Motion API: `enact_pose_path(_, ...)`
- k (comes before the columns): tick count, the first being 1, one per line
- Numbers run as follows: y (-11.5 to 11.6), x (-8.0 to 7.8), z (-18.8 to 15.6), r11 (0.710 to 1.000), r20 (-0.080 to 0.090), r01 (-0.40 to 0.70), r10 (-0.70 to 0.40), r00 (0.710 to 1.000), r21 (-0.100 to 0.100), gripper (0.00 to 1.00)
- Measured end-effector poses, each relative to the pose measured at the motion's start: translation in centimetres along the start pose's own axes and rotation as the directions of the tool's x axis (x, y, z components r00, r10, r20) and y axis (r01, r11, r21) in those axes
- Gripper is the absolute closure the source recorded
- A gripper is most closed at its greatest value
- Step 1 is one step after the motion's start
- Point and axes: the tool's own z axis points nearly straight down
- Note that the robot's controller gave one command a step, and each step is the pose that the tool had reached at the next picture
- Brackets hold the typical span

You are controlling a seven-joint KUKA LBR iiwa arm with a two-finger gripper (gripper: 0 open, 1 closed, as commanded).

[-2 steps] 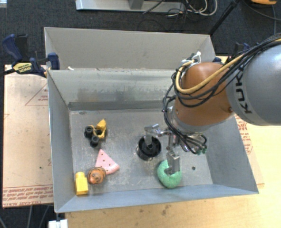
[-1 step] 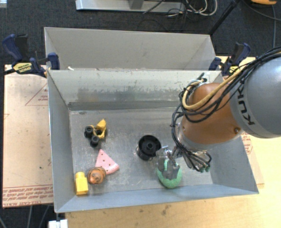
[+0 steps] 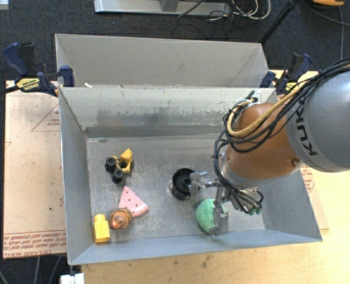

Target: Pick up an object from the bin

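Lying on the floor of the grey metal bin [image 3: 74,176], close to its near wall, is a green rounded lump [image 3: 205,215], the thing nearest the end effector [image 3: 221,219]. The end effector sits low against the lump's right side, touching it or just beside it; a grey metal part of it stands at the lump's right edge. Whether it is apart, together or clamped on the lump cannot be told from this view. Directly above and to the right of the lump hangs the arm's orange wrist cover [image 3: 260,147], wrapped in looped cables [image 3: 240,120].

Just up and left of the lump rests a black round object [image 3: 182,183], near it but apart. Well to the lump's left lies a pink triangular wedge [image 3: 132,201]. Beyond that, further left of the lump and slightly lower, a small brown round head-like piece [image 3: 121,219] sits just beside a yellow block [image 3: 101,228]. Far up and left of the lump lies a yellow toy with black wheels [image 3: 119,164].
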Motion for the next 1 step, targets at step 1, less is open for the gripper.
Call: enact_pose_path(1,0.0,0.0,0.0,1.0,0.0,0.0,0.0,1.0,0.0,0.0)
